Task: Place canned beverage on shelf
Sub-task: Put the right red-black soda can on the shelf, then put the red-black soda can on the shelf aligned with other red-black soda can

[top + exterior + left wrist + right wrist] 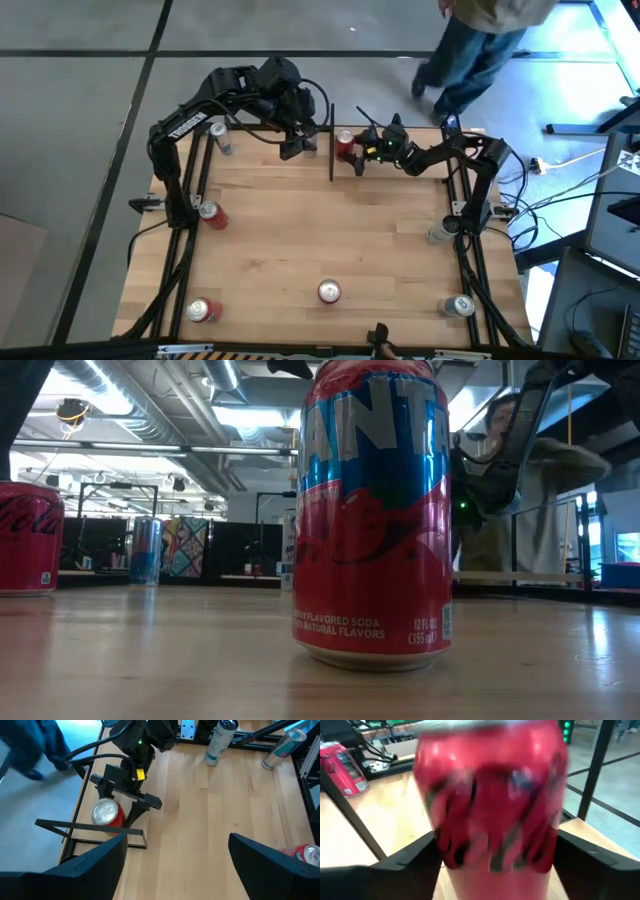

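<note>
one red can (345,145) upright between right jaws (357,153) | shelf (331,130) beside | jaws parted, grip unclear | left jaws (298,146) open

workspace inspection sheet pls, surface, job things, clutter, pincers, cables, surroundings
surface: light wooden table, bare in the middle.
job's things: red can upright at the far edge, beside the shelf's black upright panel.
clutter: six more cans near the edges, one at front centre.
pincers: right pincer around the red can, fingers apart; left pincer open, empty, across the panel.
cables: white cable on the floor, right.
surroundings: person walking beyond the table.
</note>
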### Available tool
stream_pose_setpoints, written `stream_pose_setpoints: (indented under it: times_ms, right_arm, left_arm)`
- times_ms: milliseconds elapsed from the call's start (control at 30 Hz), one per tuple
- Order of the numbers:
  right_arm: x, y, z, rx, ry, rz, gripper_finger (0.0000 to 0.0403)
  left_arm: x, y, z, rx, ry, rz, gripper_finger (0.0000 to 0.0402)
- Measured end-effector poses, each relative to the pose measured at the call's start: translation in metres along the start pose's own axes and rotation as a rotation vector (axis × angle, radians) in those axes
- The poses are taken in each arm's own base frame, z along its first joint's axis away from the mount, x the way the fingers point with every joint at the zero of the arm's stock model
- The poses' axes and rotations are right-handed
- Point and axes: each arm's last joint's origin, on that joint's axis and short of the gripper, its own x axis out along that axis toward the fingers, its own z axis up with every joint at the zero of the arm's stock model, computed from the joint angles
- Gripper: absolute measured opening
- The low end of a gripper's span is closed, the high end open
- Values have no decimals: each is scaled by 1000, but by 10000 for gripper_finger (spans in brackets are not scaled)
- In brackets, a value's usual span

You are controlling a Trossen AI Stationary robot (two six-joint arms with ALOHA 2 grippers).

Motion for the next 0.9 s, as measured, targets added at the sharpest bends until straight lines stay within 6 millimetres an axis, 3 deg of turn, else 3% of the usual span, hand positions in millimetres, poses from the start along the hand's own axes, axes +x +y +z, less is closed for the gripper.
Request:
stream_pose_setpoints:
  times_ms: [133,267,467,667,900]
  right_arm:
    - [0,-1,-2,5,14,-10,388]
    - [-3,0,5,-2,2,-8,377]
    - [-19,7,32,-50,14,-1,358]
    - [-51,20,59,-60,111,4,359]
    - [-107,40,96,-27,148,-66,360]
  left_arm:
    - [0,0,0,0,0,0,334]
    - [0,0,0,-1,4,-1,334]
    - [0,0,-1,-13,14,14,334]
    - [0,4,-2,-34,31,135,334]
    - [0,4,4,75,2,250,334]
